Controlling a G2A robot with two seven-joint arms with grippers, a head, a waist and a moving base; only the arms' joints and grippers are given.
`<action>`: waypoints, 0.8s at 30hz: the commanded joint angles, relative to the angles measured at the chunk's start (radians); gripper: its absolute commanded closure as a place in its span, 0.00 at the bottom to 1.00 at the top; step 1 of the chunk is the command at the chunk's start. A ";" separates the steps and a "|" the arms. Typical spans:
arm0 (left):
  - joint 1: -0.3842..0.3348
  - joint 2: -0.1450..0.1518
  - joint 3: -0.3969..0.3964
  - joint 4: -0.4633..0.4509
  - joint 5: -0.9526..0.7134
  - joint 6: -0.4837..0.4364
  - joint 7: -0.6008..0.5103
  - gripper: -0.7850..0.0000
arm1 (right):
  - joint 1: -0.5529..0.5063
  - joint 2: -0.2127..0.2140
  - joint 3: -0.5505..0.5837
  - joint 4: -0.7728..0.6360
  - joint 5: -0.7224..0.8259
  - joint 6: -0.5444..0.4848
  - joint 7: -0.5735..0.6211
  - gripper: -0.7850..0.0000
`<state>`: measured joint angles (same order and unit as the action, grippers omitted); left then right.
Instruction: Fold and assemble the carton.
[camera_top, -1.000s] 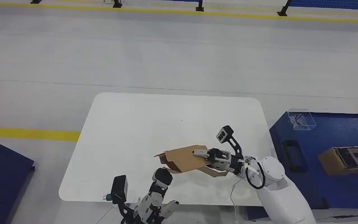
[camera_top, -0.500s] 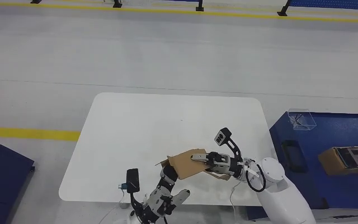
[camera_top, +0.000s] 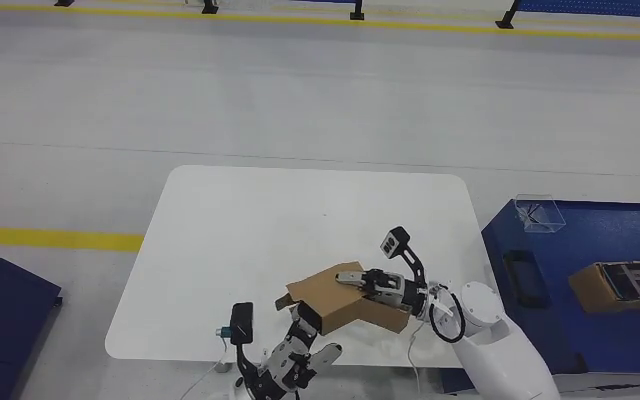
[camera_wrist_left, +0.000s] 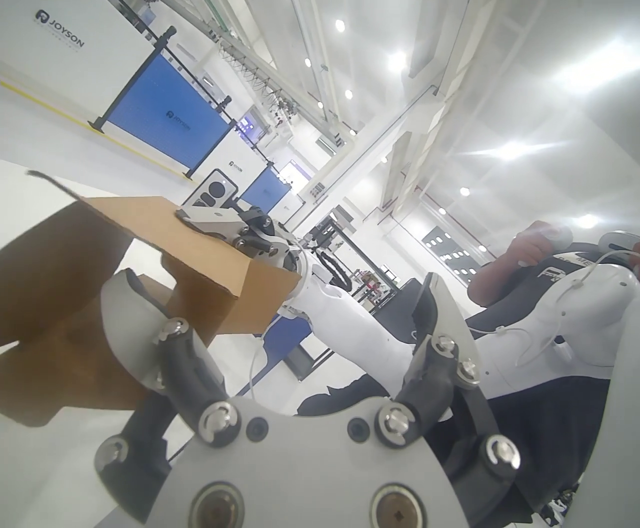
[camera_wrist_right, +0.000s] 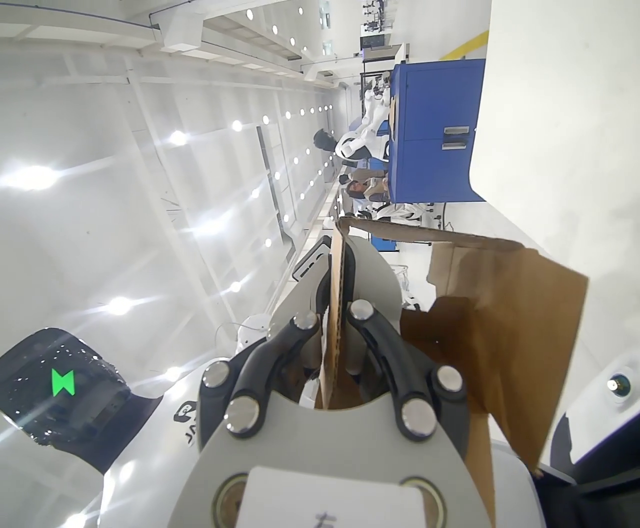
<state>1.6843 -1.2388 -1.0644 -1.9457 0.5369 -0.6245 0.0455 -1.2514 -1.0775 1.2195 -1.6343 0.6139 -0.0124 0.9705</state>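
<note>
The brown carton is held partly opened above the near right part of the white table. My right gripper is shut on the carton's upper panel. In the right wrist view the cardboard edge runs between the two fingers, with loose flaps beyond. My left gripper sits at the carton's near left corner, open. In the left wrist view one finger lies against the carton's open end, while the other finger stands well apart from it. The right gripper clamps the top panel there.
The table's near edge runs just under the carton and both arms. A blue cabinet stands off the right edge, carrying a clear container and a small cardboard box.
The carton has opened from a flatter shape into a boxier one and shifted slightly left. My left arm has shifted slightly right to the carton's near corner.
</note>
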 joint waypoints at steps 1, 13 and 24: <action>-0.002 0.002 -0.006 0.001 -0.025 -0.002 -0.020 0.00 | -0.002 -0.001 -0.008 -0.002 -0.008 -0.002 0.000 1.00; -0.004 0.006 -0.053 -0.013 -0.066 -0.009 0.017 0.00 | 0.041 -0.007 0.009 0.073 0.159 0.110 0.024 1.00; 0.021 0.010 -0.130 -0.033 -0.030 -0.013 0.099 0.00 | 0.160 -0.025 -0.022 0.244 0.434 0.389 0.155 1.00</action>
<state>1.7126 -1.2285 -1.1781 -1.9801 0.4812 -0.6751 0.1388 -1.0984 -1.1014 1.1999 -1.4009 1.0325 0.3630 1.1171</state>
